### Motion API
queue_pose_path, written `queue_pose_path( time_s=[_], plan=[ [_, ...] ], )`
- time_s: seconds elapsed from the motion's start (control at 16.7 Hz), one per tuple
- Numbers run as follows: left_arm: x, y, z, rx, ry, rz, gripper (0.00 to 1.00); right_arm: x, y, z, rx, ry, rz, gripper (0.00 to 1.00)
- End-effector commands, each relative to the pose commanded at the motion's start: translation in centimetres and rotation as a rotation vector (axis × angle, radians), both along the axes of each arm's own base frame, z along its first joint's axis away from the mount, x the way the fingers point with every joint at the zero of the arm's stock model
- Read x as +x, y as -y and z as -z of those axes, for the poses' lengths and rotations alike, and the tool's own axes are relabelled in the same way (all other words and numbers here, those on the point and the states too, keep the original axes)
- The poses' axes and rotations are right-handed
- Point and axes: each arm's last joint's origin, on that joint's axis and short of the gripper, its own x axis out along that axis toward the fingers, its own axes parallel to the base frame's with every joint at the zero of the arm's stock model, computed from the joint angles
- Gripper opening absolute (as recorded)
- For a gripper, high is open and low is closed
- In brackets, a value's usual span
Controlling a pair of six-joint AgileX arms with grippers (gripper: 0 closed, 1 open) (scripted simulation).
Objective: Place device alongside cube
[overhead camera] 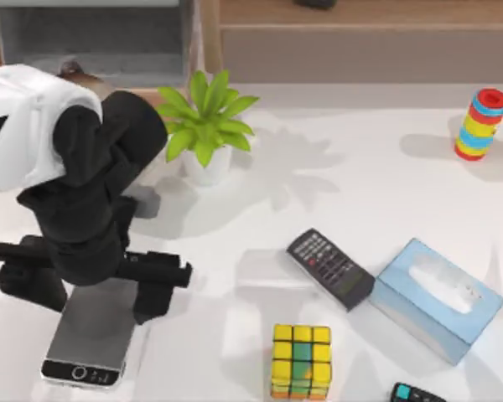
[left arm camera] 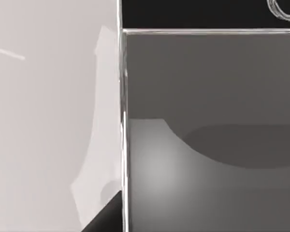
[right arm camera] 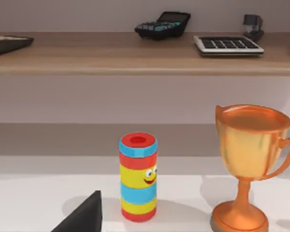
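left hand (overhead camera: 92, 289) held the flat grey smartphone (overhead camera: 88, 339) left of the yellow puzzle cube (overhead camera: 301, 361) on the white desk (overhead camera: 377, 193).

Phone (overhead camera: 88, 339): flat, grey screen up, table's front left. Cube (overhead camera: 301, 361): mostly yellow, upright, front centre, well apart.

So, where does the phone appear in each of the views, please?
Top view: the phone lies at the table's lower left, partly under the left hand.
Left wrist view: its grey screen is seen from close, with the silver edge beside the white table.
Right wrist view: it faces a striped cylinder and a trophy.
Shared landmark: the round button at the phone's end, in the top and left wrist views.
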Motion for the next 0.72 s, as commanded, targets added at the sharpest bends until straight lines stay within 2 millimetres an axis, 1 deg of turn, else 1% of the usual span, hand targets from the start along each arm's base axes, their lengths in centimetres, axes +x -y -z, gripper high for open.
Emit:
queue_pose_path(
  time_s=[0.18, 0.36, 0.54, 0.72],
  plan=[
    [-1.6, 2.2, -0.1, -0.009, 0.019, -0.057, 0.00, 0.0, 0.0, 0.0, 0.000, 0.000, 0.000, 1.00],
    [-2.8, 3.6, -0.2, -0.018, 0.044, -0.108, 0.00, 0.0, 0.0, 0.0, 0.000, 0.000, 0.000, 1.00],
    [-3.6, 4.4, -0.3, -0.028, 0.067, -0.143, 0.00, 0.0, 0.0, 0.0, 0.000, 0.000, 0.000, 1.00],
    [-3.7, 4.6, -0.4, -0.030, 0.072, -0.150, 0.00, 0.0, 0.0, 0.0, 0.000, 0.000, 0.000, 1.00]
  ],
)
